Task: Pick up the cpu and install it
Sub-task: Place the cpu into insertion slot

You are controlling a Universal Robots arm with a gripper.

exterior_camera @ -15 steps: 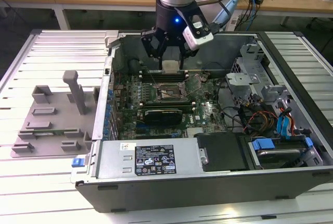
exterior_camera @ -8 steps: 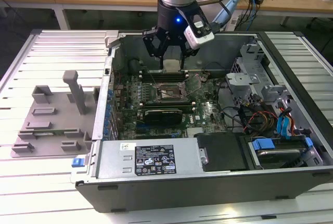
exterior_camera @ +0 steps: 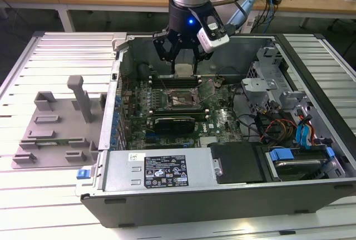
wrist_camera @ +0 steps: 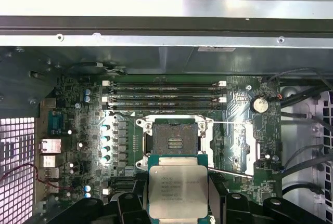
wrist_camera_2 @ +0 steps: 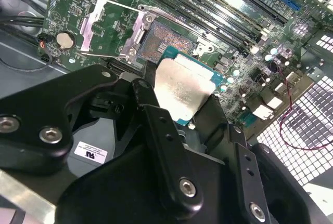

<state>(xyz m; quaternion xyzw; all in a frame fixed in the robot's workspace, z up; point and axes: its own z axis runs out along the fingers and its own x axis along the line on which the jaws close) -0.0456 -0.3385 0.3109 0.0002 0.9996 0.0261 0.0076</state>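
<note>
fingers [wrist_camera_2: 212,110] clamped on cpu [wrist_camera_2: 184,91] at two opposite edges | cpu silver top up, held in the air just beside socket [wrist_camera: 176,140], not seated | socket uncovered | case [exterior_camera: 222,192] around socket, on bench [exterior_camera: 55,50]

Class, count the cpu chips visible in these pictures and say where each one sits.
1. The cpu is held in the gripper above the motherboard, close to the open, empty socket. Others may be hidden.
</note>
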